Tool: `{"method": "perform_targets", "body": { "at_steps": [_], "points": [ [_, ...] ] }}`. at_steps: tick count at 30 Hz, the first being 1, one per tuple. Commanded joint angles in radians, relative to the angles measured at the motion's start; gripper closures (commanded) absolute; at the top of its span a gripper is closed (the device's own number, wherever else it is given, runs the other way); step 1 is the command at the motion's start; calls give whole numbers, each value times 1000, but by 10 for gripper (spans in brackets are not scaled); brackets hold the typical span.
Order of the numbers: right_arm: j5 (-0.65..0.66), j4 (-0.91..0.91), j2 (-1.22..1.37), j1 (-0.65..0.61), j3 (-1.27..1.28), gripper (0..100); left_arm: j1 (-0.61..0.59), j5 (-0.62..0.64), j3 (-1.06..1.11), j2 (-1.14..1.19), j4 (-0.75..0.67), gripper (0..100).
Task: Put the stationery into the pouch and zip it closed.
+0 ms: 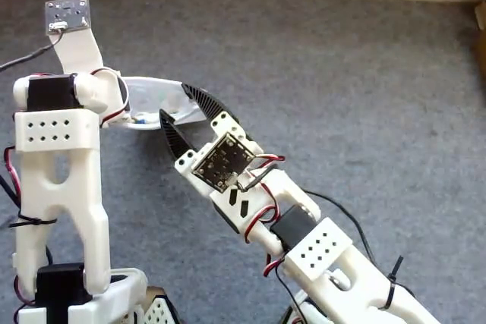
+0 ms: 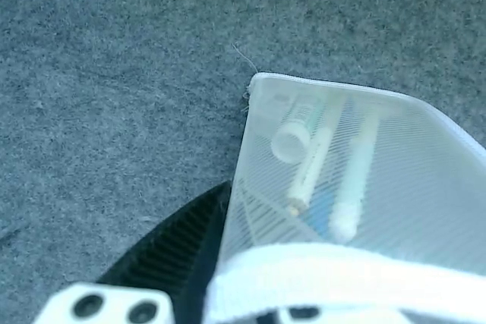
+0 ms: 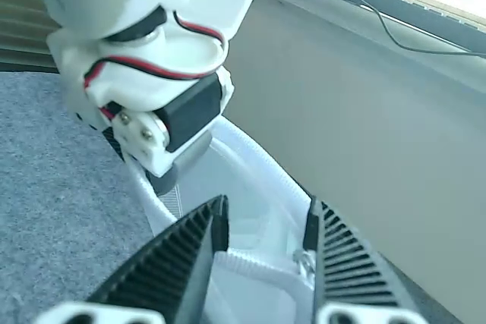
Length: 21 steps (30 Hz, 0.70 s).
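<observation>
The pouch (image 1: 156, 104) is in the upper left of the high view, with the pens (image 2: 313, 163) inside it. The left gripper (image 2: 228, 218) pinches its edge tight. The right gripper (image 3: 264, 221) has its jaws apart around the pouch's other end.

Left fingers (image 2: 176, 244) clamped together, right fingers (image 3: 178, 252) spread apart just beside them.

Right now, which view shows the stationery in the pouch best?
Left wrist view: the stationery reads clearly through the pouch. High view: a strip of pouch, contents too small to tell. Right wrist view: the pouch's rim by the right hand.
</observation>
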Motion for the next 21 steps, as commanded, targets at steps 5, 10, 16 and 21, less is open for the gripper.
{"method": "perform_targets", "body": {
  "at_steps": [5,10,16,21],
  "points": [
    [8,16,2,-2,-19,846,-25,-3,19,10,-12,994],
    [12,16,2,-2,-21,978,-25,-3,19,10,-12,994],
    [12,18,-59,-2,-16,994,-25,-3,21,10,-26,994],
    [8,203,-205,-4,-47,994,-24,-3,21,10,-26,994]
  ]
}}
